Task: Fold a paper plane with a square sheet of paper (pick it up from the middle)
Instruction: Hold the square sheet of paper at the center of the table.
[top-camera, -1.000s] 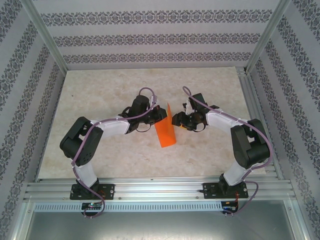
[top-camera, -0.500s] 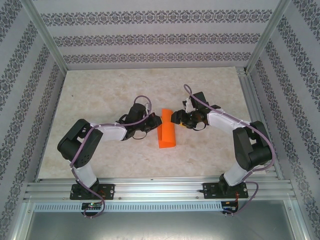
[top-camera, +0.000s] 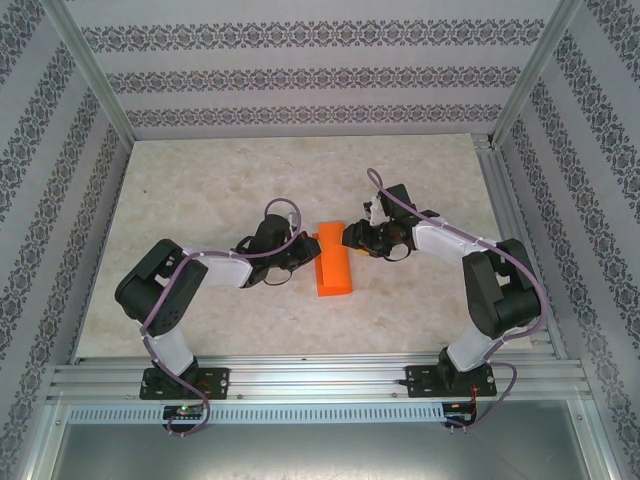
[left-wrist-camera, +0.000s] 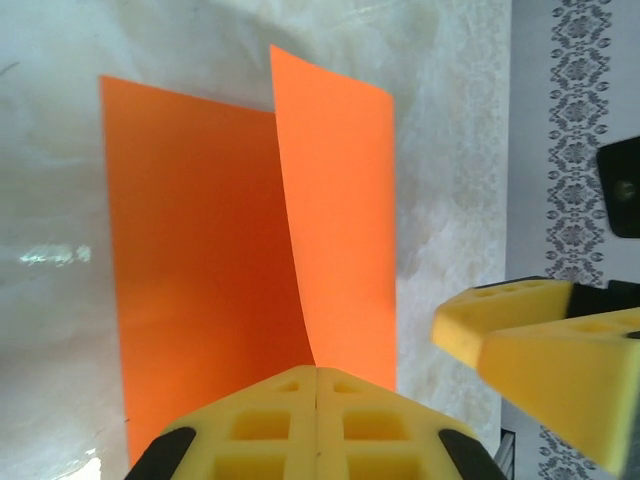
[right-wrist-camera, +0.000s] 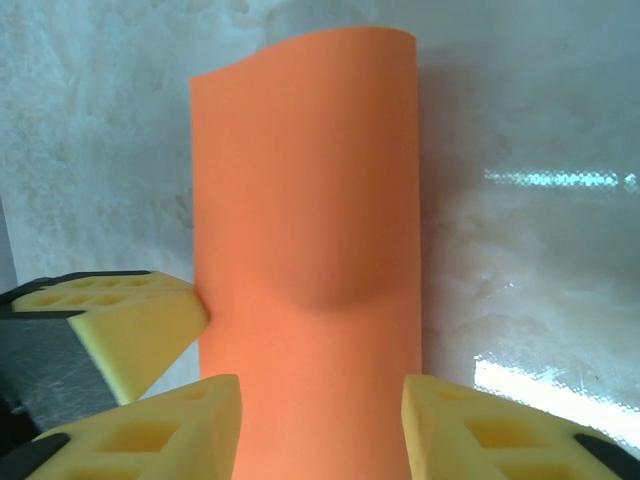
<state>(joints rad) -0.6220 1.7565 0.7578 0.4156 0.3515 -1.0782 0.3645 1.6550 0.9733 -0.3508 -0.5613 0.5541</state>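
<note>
The square sheet of paper (top-camera: 333, 270) is bright orange and lies on the marbled table (top-camera: 200, 180), bent over on itself into a loose roll between the two arms. In the left wrist view one half of the sheet (left-wrist-camera: 190, 250) lies flat and the other rises as a flap into my left gripper (left-wrist-camera: 317, 372), which is shut on that edge. From the top, the left gripper (top-camera: 308, 250) is at the paper's left side. My right gripper (top-camera: 348, 237) is at the paper's far right corner. In its wrist view it (right-wrist-camera: 320, 425) stands open over the curved paper (right-wrist-camera: 310, 200).
A yellow finger of the left gripper (right-wrist-camera: 130, 320) pokes in beside the paper, very close to the right gripper. Aluminium rails (top-camera: 320, 378) run along the near edge and patterned walls (top-camera: 300, 80) close in the table.
The left gripper has lowered the raised flap down and over, so the paper went from standing up to a low roll. The right gripper has edged in and its jaws have narrowed.
</note>
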